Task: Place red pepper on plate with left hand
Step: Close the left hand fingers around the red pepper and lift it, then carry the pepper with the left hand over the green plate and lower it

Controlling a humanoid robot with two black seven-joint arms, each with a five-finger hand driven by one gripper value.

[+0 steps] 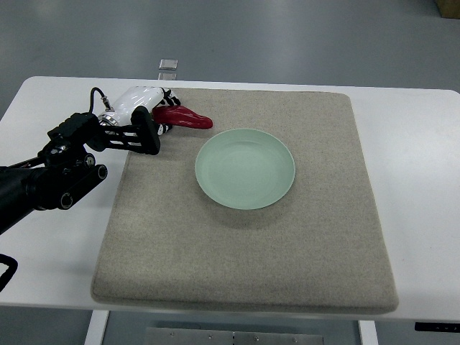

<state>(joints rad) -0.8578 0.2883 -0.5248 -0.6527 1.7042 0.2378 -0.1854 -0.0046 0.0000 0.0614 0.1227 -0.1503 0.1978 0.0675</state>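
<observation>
1. Left hand [147, 108] is at the pepper's [185, 118] stem end, far-left on the mat [244, 251]; fingers look curled round it, can't tell how firmly
2. Plate [245, 168] is bare, so the carry and drop are left
3. Only a narrow strip of mat between them; short hop right; mat edge is close behind

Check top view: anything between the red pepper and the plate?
Nothing. Top view shows only bare grey mat between the red pepper, at the left hand, and the empty green plate.
</observation>
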